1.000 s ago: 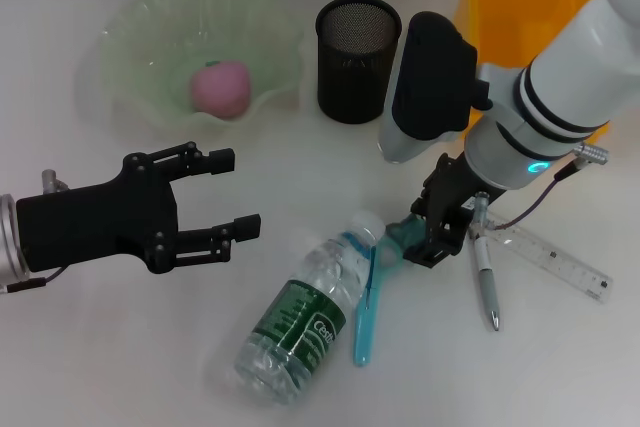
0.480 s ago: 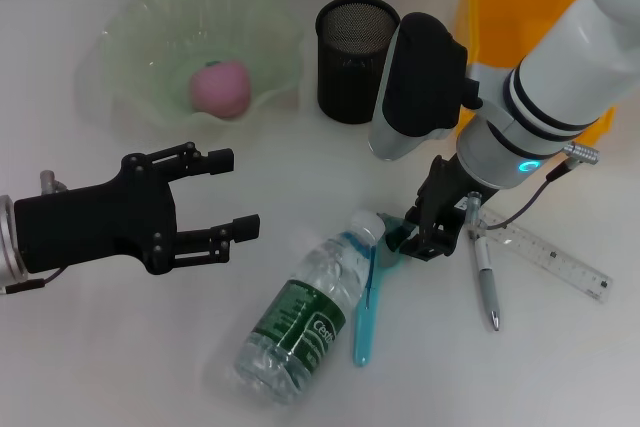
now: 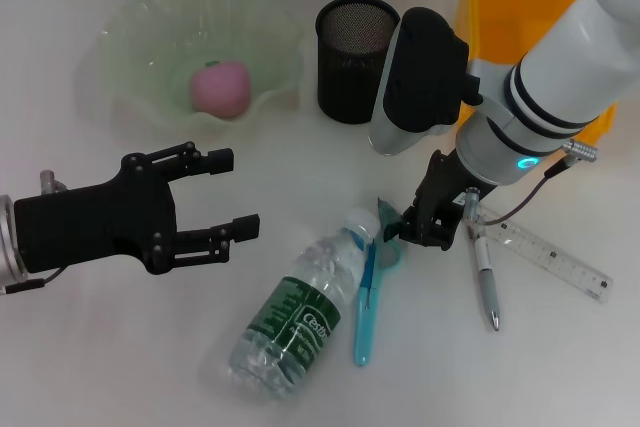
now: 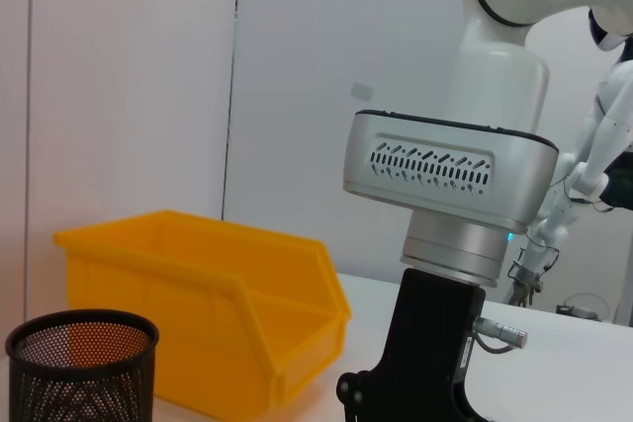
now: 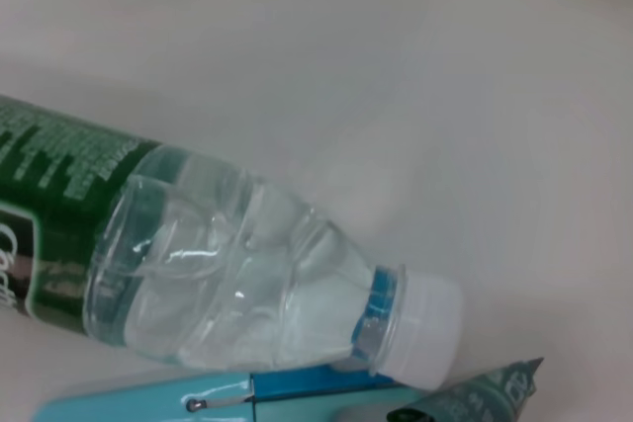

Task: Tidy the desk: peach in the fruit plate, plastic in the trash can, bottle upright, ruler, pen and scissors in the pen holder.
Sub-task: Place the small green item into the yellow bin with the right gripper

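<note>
Lying on its side near the front of the white desk (image 3: 90,347), the bottle (image 3: 298,312) points its white cap toward the right gripper (image 3: 415,229), whose dark fingers are pinched on a scrap of teal plastic (image 3: 391,222) just beside that cap. The scissors (image 3: 367,299), blue-handled, lie against the bottle's neck. Pen (image 3: 484,282) and clear ruler (image 3: 548,257) sit just past the gripper, partly under the arm. Behind, the mesh pen holder (image 3: 357,44) stands upright, the yellow trash can (image 3: 525,7) beside it, and the peach (image 3: 221,87) rests in the green fruit plate (image 3: 130,47). The left gripper (image 3: 228,194) hovers with fingers spread apart, holding nothing, well clear of the bottle. The right wrist view brings the cap, the plastic's torn corner (image 5: 480,397) and the scissor handle up close; the left wrist view looks across at the bin and holder instead.
</note>
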You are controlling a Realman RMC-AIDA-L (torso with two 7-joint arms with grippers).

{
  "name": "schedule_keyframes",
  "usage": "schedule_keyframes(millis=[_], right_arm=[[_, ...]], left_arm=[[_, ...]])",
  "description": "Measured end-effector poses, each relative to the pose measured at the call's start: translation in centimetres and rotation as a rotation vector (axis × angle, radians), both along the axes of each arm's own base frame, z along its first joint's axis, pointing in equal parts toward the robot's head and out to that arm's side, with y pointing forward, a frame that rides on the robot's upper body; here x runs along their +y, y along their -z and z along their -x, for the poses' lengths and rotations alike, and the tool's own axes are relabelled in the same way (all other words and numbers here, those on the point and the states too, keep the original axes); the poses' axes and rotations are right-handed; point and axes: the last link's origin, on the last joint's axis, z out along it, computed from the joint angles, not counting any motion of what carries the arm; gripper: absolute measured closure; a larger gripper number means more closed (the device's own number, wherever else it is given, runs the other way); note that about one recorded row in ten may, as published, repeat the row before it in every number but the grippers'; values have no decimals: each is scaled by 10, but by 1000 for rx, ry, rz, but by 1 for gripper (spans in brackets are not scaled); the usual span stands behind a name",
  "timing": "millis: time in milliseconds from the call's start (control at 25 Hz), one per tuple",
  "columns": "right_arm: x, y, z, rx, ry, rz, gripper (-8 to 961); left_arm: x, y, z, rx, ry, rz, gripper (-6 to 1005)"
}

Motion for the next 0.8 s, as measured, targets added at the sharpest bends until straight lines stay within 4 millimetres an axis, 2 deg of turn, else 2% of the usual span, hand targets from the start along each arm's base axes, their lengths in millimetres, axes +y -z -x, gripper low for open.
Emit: schedule_keyframes(millis=[120, 560, 760, 800], right_arm=[[0, 0, 0, 1, -2, -3, 797], [-5, -7, 1, 24, 7, -18, 795], [-6, -19, 4, 48, 22, -42, 793], [-4, -27, 6, 73, 28, -66, 792]], left_arm=[[0, 0, 0, 0, 0, 0, 189], [0, 1, 0, -1, 0, 0, 189], [0, 0, 0, -3, -2, -2, 189], [1, -1, -1, -6, 1, -7, 189]])
